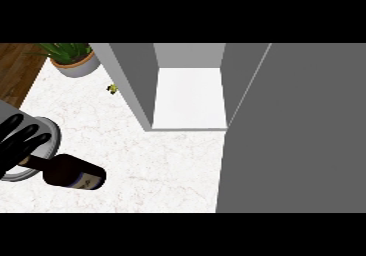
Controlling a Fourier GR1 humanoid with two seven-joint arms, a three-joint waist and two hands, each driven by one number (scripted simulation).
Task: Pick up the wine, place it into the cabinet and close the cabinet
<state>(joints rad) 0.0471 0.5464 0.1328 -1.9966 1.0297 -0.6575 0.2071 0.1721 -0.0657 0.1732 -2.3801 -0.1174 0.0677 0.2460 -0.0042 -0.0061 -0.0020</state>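
Left hand (16,142) at view's left edge, fingers curled over neck end of wine (71,172); bottle stands upright, dark body toward lower right, on white counter (164,160). Right hand out of view. Cabinet (190,95) stands open up and right, pale floor bare, grey door (297,130) swung out at right. Judgement: carry bottle right and forward, clear cabinet's left wall, keep base low, set on floor before releasing. Potted plant (71,57) well clear.

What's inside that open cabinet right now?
The cabinet shows only a bare white shelf; nothing stands on the part in view. Its open door hides whatever lies further right. The wine bottle stands out on the counter, by the left hand.
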